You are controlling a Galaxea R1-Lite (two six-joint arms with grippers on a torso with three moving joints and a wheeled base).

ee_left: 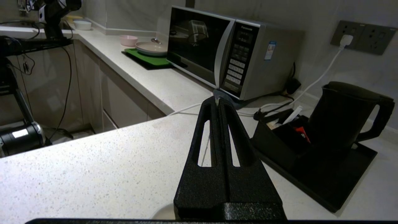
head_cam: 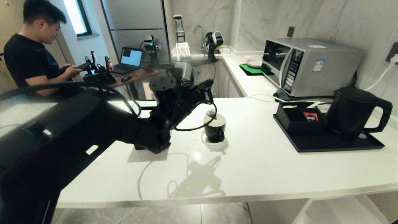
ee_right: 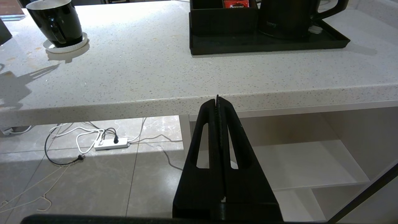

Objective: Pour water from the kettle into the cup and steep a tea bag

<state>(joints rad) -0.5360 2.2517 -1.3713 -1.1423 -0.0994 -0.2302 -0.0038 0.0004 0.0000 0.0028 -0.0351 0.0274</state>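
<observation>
While the left gripper [head_cam: 209, 90] hangs at centre frame in the head view, its fingers pressed together on what looks like the thin white string of the pale tea bag [head_cam: 211, 114], that bag sits directly beneath, at the rim of the glossy black mug with white inside [head_cam: 215, 127]. Far right stands the tall matte black electric kettle [head_cam: 354, 110] on its flat black tray [head_cam: 326, 143].

From the left wrist, the closed tips pinch a pale sliver; the mug is hidden below them.

From the right wrist, the right gripper [ee_right: 217, 101] is shut, empty, below the white speckled stone counter [ee_right: 155, 77] edge, nearer the kettle.
</observation>
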